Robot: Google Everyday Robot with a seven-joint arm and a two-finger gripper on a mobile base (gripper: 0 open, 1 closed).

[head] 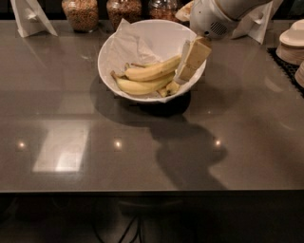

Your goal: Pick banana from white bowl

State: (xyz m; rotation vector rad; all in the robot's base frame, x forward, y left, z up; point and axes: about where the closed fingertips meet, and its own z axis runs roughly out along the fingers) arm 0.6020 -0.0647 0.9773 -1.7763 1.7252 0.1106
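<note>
The white bowl (110, 57) stands at the back middle of the dark table. In it lies the long pale yellow banana (152, 70), resting on a deeper-yellow curved banana (138, 87) with a dark stem. A short stubby banana (170, 88) lies at their right end. My gripper (180, 79) reaches down-left from the upper right, over the bowl's right rim. Its cream fingers (195, 58) are wide apart, with the tips just at the right end of the pale banana. It holds nothing.
Crumpled white paper (128, 47) lines the bowl's left side. Glass jars (80, 12) stand in a row behind the bowl. White card stands (29, 18) sit at the back left and back right. Stacked cream plates (292, 45) sit on a dark mat at the right edge.
</note>
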